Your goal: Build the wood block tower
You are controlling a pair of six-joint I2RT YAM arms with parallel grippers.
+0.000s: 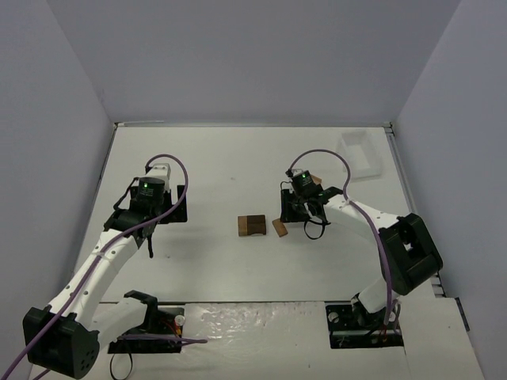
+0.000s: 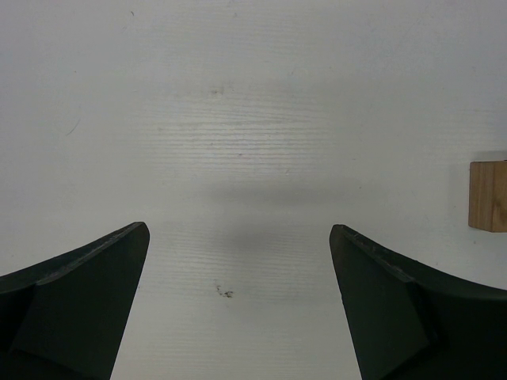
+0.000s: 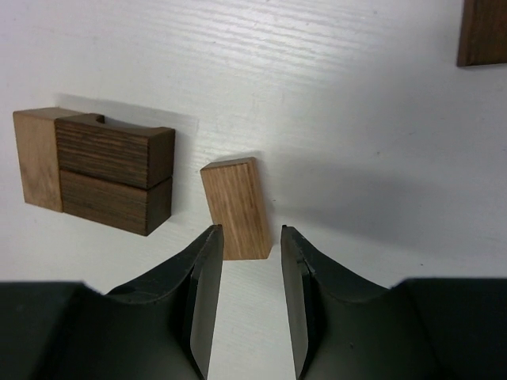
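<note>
The wood block tower (image 1: 253, 225) is a low cluster in mid-table: two dark brown blocks stacked, with a light tan block against their left side (image 3: 111, 174). A loose tan block (image 1: 280, 228) lies flat just right of it (image 3: 235, 207). My right gripper (image 1: 290, 217) stands over that block's near end, its jaws (image 3: 251, 229) a little apart, with a gap on the right side and no grip on it. My left gripper (image 1: 150, 237) hangs wide open over bare table at the left (image 2: 239, 229), holding nothing.
A dark block (image 3: 482, 32) lies beyond the right gripper, cut off by the frame's top edge. A tan block edge (image 2: 488, 195) shows at the right of the left wrist view. A white tray (image 1: 360, 152) sits at the back right corner.
</note>
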